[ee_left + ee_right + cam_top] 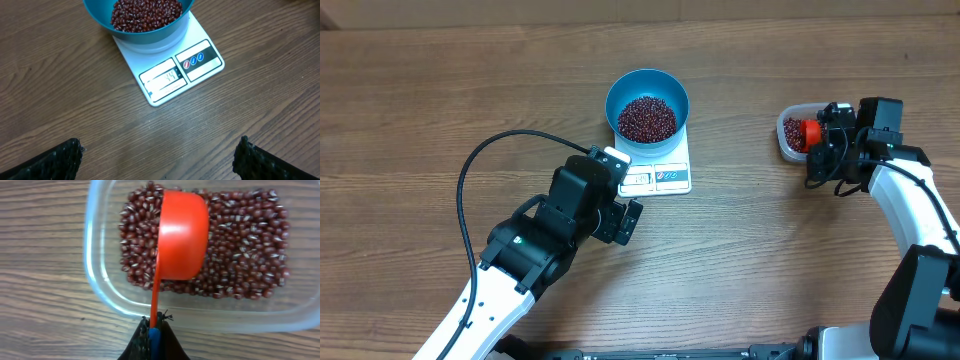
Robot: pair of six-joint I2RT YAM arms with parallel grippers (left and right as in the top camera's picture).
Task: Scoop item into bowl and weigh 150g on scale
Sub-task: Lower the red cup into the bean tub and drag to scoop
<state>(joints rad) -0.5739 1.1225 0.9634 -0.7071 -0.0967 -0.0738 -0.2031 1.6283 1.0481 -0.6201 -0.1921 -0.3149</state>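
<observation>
The blue bowl [647, 103] stands on the white scale [670, 168] with a heap of dark red beans [646, 118] inside. In the left wrist view the bowl [150, 35] and its beans [145, 12] sit at the top, and the scale [172, 75] has a lit display. My left gripper [632, 222] hovers open just in front of the scale, its fingertips [62, 160] wide apart with nothing between them. My right gripper [156, 322] is shut on the handle of an orange scoop [182, 235], which hangs over the beans [240, 245] in a clear tub [100, 280].
The clear tub [790, 135] sits at the far right of the wooden table, with the right arm [910, 200] curving in from the right edge. A black cable [470, 190] loops over the table left of the left arm.
</observation>
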